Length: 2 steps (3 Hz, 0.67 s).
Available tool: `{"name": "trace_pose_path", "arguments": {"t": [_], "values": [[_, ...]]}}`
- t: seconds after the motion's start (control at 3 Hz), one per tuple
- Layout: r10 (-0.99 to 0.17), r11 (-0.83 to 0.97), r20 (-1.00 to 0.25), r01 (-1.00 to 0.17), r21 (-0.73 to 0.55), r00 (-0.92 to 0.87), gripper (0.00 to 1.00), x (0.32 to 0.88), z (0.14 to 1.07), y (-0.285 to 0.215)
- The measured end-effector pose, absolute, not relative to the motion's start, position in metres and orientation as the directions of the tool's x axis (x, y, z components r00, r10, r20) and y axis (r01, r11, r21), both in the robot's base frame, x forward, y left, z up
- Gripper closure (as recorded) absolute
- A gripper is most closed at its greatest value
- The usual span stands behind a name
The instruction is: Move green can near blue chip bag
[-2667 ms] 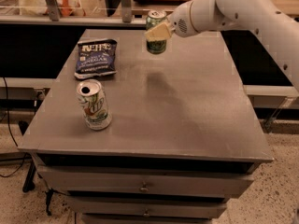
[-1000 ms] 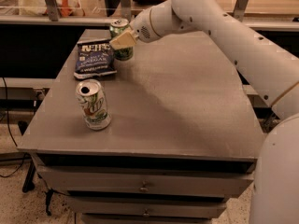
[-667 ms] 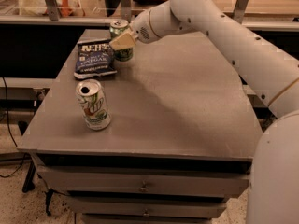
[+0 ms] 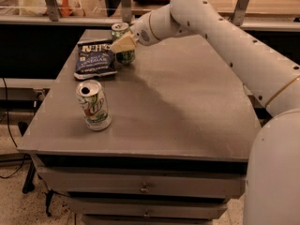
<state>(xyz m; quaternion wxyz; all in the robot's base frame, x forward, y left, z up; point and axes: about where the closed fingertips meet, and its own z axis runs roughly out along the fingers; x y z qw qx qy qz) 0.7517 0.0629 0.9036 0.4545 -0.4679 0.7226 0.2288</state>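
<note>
One change is noted against the frames of the last second: the green can (image 4: 120, 28) is brought a little lower. Its base now appears to be set on the table (image 4: 187, 107), whereas in those frames it is shown held just clear of the surface. Sideways position is hardly altered. Against the oldest frame, the can is carried from the far middle of the table over to the far-left corner.

The gripper (image 4: 124, 43) is located at the can's mid-height and is opening around it. One cream finger is seen across the can's front; the other is hidden behind. No gap is visible between finger and can, but the grip is judged as already released.

The can is stood upright just beside the right edge of the blue chip bag (image 4: 95, 59). Whether the two are in contact cannot be told. The bag lies flat and is not displaced. The white can (image 4: 93, 105) is left untouched near the front-left, well apart.

Placement is judged essentially achieved. What is left is for the arm (image 4: 225, 36) to be withdrawn without the can being tipped or the bag dragged.
</note>
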Motion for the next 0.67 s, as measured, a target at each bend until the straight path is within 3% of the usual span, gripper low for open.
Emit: {"name": "trace_pose_path", "arguments": {"t": [0.33, 0.67], "values": [[-0.463, 0.458, -0.871, -0.885, -0.078, -0.163, 0.0, 0.7519, 0.895, 0.0628], [-0.462, 0.459, -0.871, -0.885, -0.074, -0.167, 0.0, 0.752, 0.8932, 0.0596]]}}
